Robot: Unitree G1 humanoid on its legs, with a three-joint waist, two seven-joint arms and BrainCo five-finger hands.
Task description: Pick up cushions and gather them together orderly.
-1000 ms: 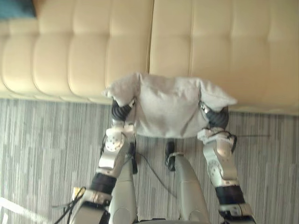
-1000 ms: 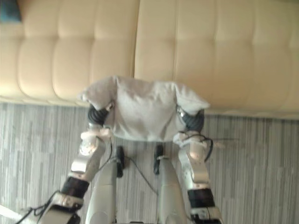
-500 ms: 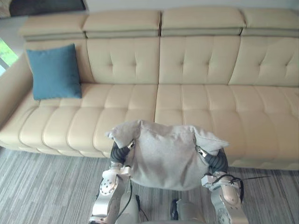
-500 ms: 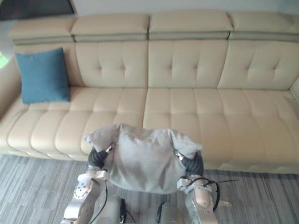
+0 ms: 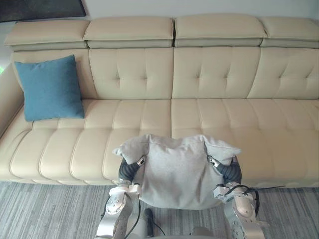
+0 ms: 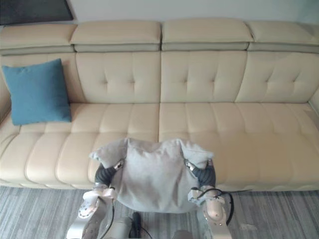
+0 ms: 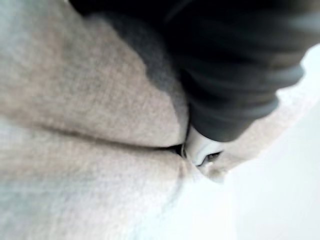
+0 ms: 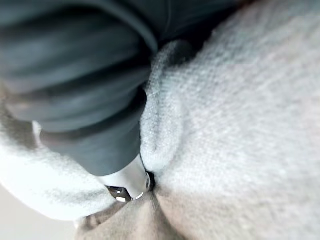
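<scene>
Cream tufted sofa (image 5: pixel 224 119) spans the left eye view, standing on grey striped carpet (image 5: pixel 40 209). At the robot's far left a blue cushion (image 5: pixel 49 88) leans upright against the backrest. Well apart from it, before the middle of the sofa, a grey cushion (image 5: pixel 177 169) is held up between both arms, its upper corners flopping outward. The left hand (image 5: pixel 128 170) is pressed into its left side and the right hand (image 5: pixel 231 173) into its right side. Their dark ribbed covers show and the rest is sunk in the fabric, so how far either is closed cannot be told.

From the right eye view the layout is the same, with the grey cushion overlapping the front edge of the seat near the centre seam.

Along the left wrist view, the dark cover lies against grey fabric and a silver part of the hand (image 7: pixel 199 146) disappears into a fold.

Along the right wrist view, the cover likewise presses the cloth, with a silver part of the hand (image 8: pixel 126 179) buried where the fabric creases; its grasp cannot be told
</scene>
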